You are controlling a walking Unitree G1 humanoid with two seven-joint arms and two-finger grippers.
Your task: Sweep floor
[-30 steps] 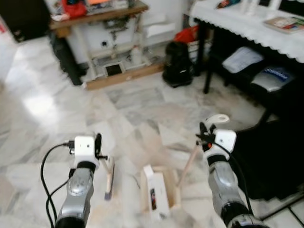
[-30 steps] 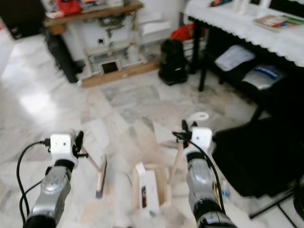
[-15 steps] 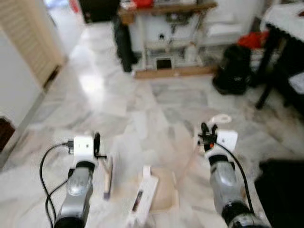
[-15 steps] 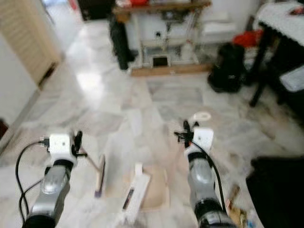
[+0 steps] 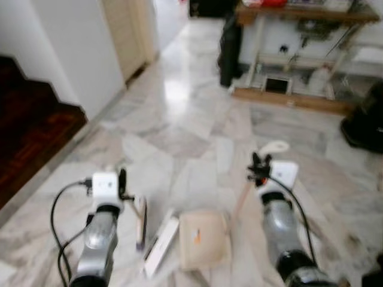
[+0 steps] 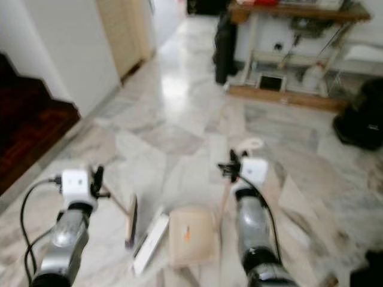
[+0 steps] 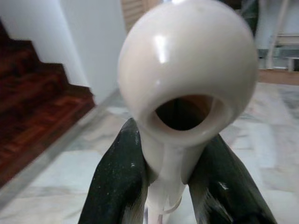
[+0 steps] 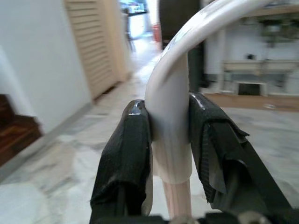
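Broom and dustpan hang low over the marble floor, just ahead of the robot, each on a long thin handle. The left gripper is clamped on the cream neck of the broom handle just below its rounded end cap with the hanging hole; the broom head sits beside the dustpan, with a flat white piece between them, what it is unclear. The right gripper is closed around the dustpan handle below its curved white loop. Both tools look light and stiff, smooth plastic at the grip ends, so they may twist or slide in the fingers if pushed hard against the floor. Holding near the top gives reach but little leverage; steady, gentle strokes would suit. A dark stair lies at the floor's left edge, and a wooden shelf stands at the far edge.
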